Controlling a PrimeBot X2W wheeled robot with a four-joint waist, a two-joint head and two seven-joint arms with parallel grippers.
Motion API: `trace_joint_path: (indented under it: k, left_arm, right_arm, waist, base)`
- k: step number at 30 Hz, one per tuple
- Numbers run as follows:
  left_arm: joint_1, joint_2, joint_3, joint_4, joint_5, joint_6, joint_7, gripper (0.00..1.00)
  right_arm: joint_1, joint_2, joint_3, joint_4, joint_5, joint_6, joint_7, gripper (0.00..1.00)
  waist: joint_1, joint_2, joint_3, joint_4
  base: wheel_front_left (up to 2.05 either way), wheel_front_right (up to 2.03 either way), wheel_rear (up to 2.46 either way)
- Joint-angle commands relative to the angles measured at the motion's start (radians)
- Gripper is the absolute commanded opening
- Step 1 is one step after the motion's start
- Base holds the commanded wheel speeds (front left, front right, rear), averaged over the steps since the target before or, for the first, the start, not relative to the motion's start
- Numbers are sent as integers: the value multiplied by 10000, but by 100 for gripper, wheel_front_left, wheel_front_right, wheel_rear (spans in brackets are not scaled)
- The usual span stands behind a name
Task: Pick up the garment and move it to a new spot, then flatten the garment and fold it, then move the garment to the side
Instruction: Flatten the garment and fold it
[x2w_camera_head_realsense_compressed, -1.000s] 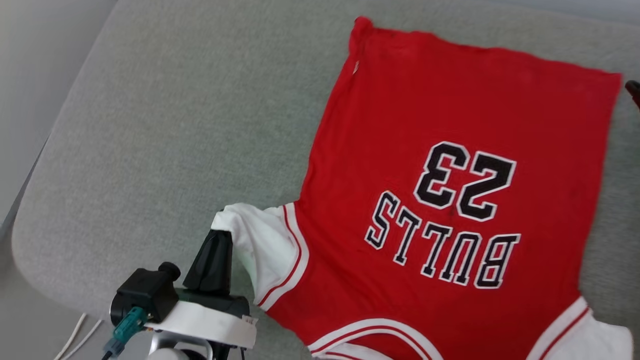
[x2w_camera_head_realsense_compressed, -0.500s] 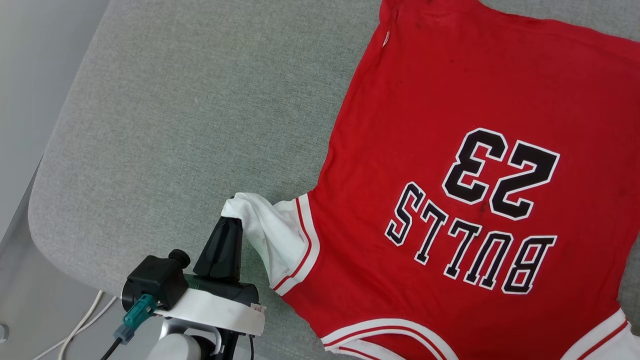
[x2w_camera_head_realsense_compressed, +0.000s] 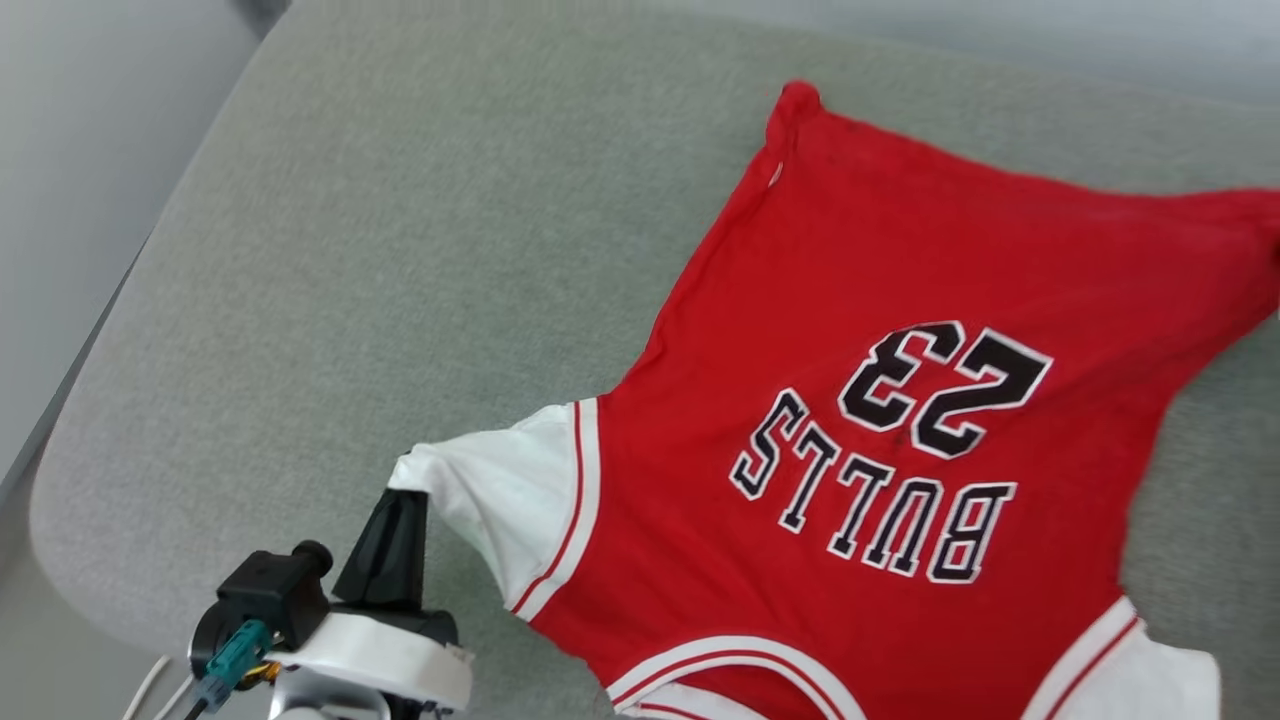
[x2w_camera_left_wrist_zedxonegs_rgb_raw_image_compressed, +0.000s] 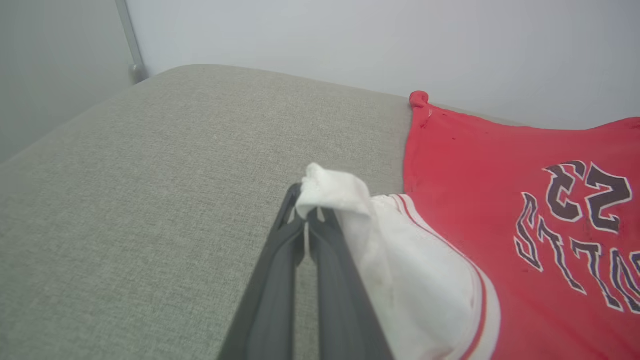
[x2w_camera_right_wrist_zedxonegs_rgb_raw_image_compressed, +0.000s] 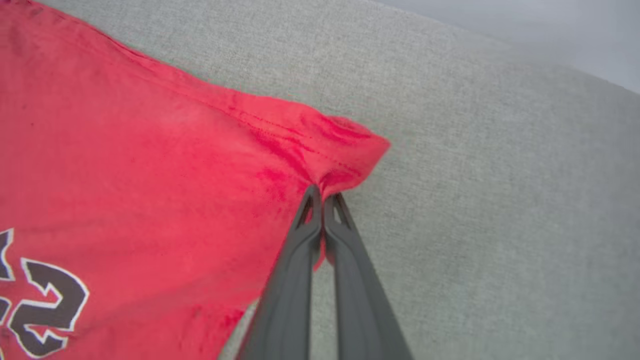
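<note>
Since a second ago my head camera has shifted, so the whole scene sits differently. The garment (x2w_camera_head_realsense_compressed: 900, 330) itself has changed too. Its far right side, which lay flat and squared, is now drawn in on a slant, and the "BULLS 23" print (x2w_camera_head_realsense_compressed: 890, 450) looks squashed. The white sleeve (x2w_camera_head_realsense_compressed: 510, 500) was bunched and is now pulled out straighter toward my left tool (x2w_camera_head_realsense_compressed: 403, 497).

The head view shows the red body spread print-up on the grey cushion (x2w_camera_head_realsense_compressed: 350, 250), with the collar edge toward me. The left wrist view shows what it does not: the two dark fingers of my left tool (x2w_camera_left_wrist_zedxonegs_rgb_raw_image_compressed: 306, 214) are pressed together on the tip of the sleeve (x2w_camera_left_wrist_zedxonegs_rgb_raw_image_compressed: 400, 260), whose white cloth folds over their ends, with a pale wall (x2w_camera_left_wrist_zedxonegs_rgb_raw_image_compressed: 350, 40) behind the cushion. The right wrist view shows the far hem corner (x2w_camera_right_wrist_zedxonegs_rgb_raw_image_compressed: 350, 145), puckered where my right tool (x2w_camera_right_wrist_zedxonegs_rgb_raw_image_compressed: 324, 194) pinches it, with its fingers closed and red cloth caught between them.

Both tools are clamped on the garment, the left at the sleeve and the right at the hem corner.
</note>
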Motion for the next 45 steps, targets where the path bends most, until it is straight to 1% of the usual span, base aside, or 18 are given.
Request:
trace_joint_path:
  k: [1, 5, 6, 7, 12, 14, 17, 20, 21, 22, 25, 27, 31, 34, 37, 41, 43, 45]
  left_arm:
    - [248, 159, 109, 93, -48, 78, 70, 0]
    - [760, 444, 376, 208, -181, 277, 270, 0]
    - [893, 496, 450, 210, -223, 338, 320, 0]
    - [893, 496, 450, 210, -223, 338, 320, 0]
    - [1569, 778, 815, 77, -421, 620, 544, 0]
    - [1768, 870, 946, 17, -481, 722, 620, 0]
    - [1986, 1001, 1083, -120, -555, 850, 761, 0]
    - [2136, 1045, 1103, -270, -594, 926, 885, 0]
    - [2176, 1055, 1089, -329, -591, 940, 930, 0]
    - [2171, 1062, 1069, -383, -593, 955, 962, 0]
    - [2185, 1098, 1063, -519, -590, 1039, 1098, 0]
    - [2178, 1122, 1044, -630, -576, 1060, 1167, 0]
    - [2047, 1213, 995, -859, -520, 1124, 1313, 0]
    - [1876, 1257, 914, -1042, -445, 1142, 1425, 0]
    - [1704, 1256, 797, -1217, -386, 1121, 1486, 0]
    - [1192, 1170, 531, -1429, -249, 1023, 1541, 0]
    - [919, 1104, 374, -1464, -176, 954, 1497, 0]
    - [599, 1065, 231, -1467, -131, 820, 1467, 0]
  right_arm:
    - [766, -325, 436, -599, 352, -11, 161, 0]
    - [2462, -751, 1265, -2066, 1124, -11, 686, 0]
    - [2922, -837, 1351, -2483, 1310, -11, 865, 0]
    - [2922, -837, 1351, -2483, 1310, -11, 865, 0]
    - [5419, -1297, 1554, -4479, 1965, -11, 1561, 0]
    - [6492, -1271, 1427, -5105, 2150, -11, 1763, 0]
    - [7996, -972, 1048, -5836, 2280, -11, 1935, 0]
    - [9274, -347, 644, -6151, 2353, -11, 1889, 0]
    - [9565, -77, 487, -6190, 2421, -11, 1782, 27]
    - [9797, 143, 341, -6205, 2407, -11, 1624, 100]
    - [10093, 778, -24, -6233, 2408, -9, 842, 100]
    - [10034, 1032, -209, -6304, 2284, -9, 120, 100]
    - [9278, 1314, -373, -6579, 2024, -9, -2169, 100]
    - [8568, 1553, -408, -6378, 1918, -9, -3913, 100]
    - [7635, 1605, -130, -5909, 2045, -9, -4935, 100]
    - [6302, 1243, 553, -5239, 2322, -9, -4693, 100]
    - [5559, 974, 1021, -4837, 2525, -9, -3917, 100]
    - [4830, 715, 1576, -4435, 2758, -9, -2798, 100]
  waist:
    - [-1, 0, -879, -879]
    - [-1, 0, -1552, -1789]
    - [-1, 0, -1678, -2023]
    - [-1, 0, -1678, -2023]
    - [-1, 0, -2092, -3152]
    - [-1, 0, -2158, -3553]
    - [-1, 0, -2211, -4027]
    - [-1, 0, -2240, -4344]
    - [-1, 0, -2227, -4420]
    - [-1, 0, -2211, -4465]
    - [-1, 0, -2183, -4618]
    - [-1, 0, -2132, -4644]
    - [-1, 0, -1958, -4596]
    - [-1, 0, -1785, -4454]
    - [-1, 0, -1551, -4252]
    - [-1, 0, -1045, -3749]
    - [-1, 0, -790, -3516]
    - [-1, 0, -550, -3260]
  base:
    - [0, 0, 0]
    - [0, 0, 0]
    - [0, 0, 0]
    - [0, 0, 0]
    - [0, 0, 0]
    - [0, 0, 0]
    - [0, 0, 0]
    - [0, 0, 0]
    - [0, 0, 0]
    - [0, 0, 0]
    - [0, 0, 0]
    - [0, 0, 0]
    - [0, 0, 0]
    - [0, 0, 0]
    - [0, 0, 0]
    - [0, 0, 0]
    - [0, 0, 0]
    - [0, 0, 0]
